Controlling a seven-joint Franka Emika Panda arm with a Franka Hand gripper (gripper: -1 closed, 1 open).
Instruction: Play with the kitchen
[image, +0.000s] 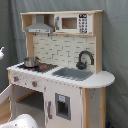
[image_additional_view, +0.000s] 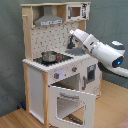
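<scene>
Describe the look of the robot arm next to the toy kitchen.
In the second exterior view, the white robot arm is made of thick, rounded, glossy segments. A dark round joint cap with a small blue light sits near its elbow. No cables or markings can be made out, and the gripper end is a white tapered housing with dark fingers.

Kitchen (image_additional_view: 55, 70) upright, white/wood, oven door open.
</scene>
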